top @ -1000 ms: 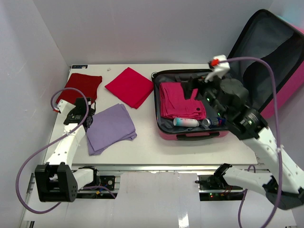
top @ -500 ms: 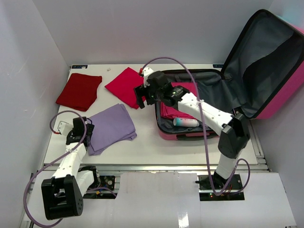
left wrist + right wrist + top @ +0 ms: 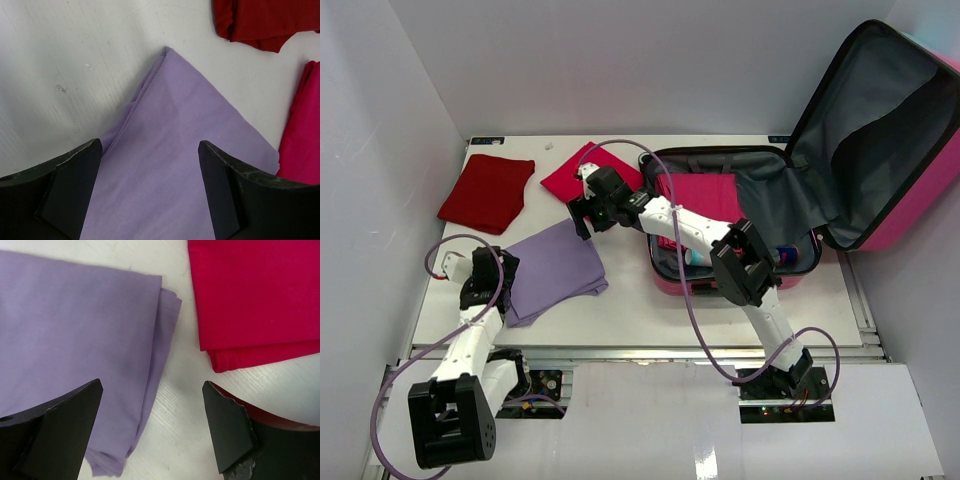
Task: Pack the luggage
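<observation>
Top external view puts the open pink hard-shell luggage [image 3: 880, 120] at centre right. Its base lies flat on the white tabletop [image 3: 640, 310], its lid is propped toward the upper right, and a folded pink cloth [image 3: 705, 190] is inside. The right gripper [image 3: 580, 220], jaws wide and empty, hovers left of the case, over the bare strip between the folded lilac cloth [image 3: 555, 265] and the folded crimson cloth [image 3: 565, 175]. In its wrist view the lilac lies at left and the crimson at upper right. The left gripper [image 3: 483, 262], also spread wide with nothing in it, sits at the lilac cloth's left edge. Either cloth must travel rightward in the frame to reach the case, and the right arm looks better placed for that carry.
</observation>
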Available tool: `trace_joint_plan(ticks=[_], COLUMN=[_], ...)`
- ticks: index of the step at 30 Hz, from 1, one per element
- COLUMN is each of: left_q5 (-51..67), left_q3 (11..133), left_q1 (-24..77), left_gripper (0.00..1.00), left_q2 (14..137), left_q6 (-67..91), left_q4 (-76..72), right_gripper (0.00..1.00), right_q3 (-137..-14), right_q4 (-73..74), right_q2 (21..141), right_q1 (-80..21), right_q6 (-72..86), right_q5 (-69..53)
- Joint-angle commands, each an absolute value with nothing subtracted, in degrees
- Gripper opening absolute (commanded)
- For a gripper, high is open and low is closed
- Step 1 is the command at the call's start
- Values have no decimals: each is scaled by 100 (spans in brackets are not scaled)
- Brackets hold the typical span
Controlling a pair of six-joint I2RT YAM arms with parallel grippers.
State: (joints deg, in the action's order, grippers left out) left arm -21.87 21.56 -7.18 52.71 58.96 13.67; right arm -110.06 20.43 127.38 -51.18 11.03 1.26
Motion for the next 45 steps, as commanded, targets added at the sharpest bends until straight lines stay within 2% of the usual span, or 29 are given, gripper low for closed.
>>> trace_joint_plan(ticks=[1, 11, 21, 25, 30, 36, 45], left_q5=[-2213, -2268, -2333, -2330, -2208, -1650, -584], left_q3=[2067, 2005, 2039, 2048, 2126, 2230, 2234], left_q1=[-745, -740, -742, -738, -747, -746, -445], left_gripper=[89, 89, 89, 89, 87, 84, 81], left_q2=[4911, 4844, 4869, 4886, 4913, 5153, 5583], left_q6=[5857, 5972, 5980, 5986, 5873, 5246, 4321], left_q4=[1239, 1233, 1278, 1301, 1319, 1052, 464], right_gripper=[88, 88, 83, 74, 41, 8, 8], right_q3=[-11499, -11322, -10798, -10439, -9568, -9210, -8109], right_q4=[1872, 1578, 1377, 1311, 1031, 1028, 1051], right_q2=[13152, 13765, 13830, 13671, 13222, 12976, 11906], right_q1=[-5098, -5221, -5542, -5616, -5634, -5624, -5347], right_q6=[1218, 1355, 1519, 1633, 1775, 1733, 2104], right_q5=[62, -187, 200, 289, 604, 785, 1986])
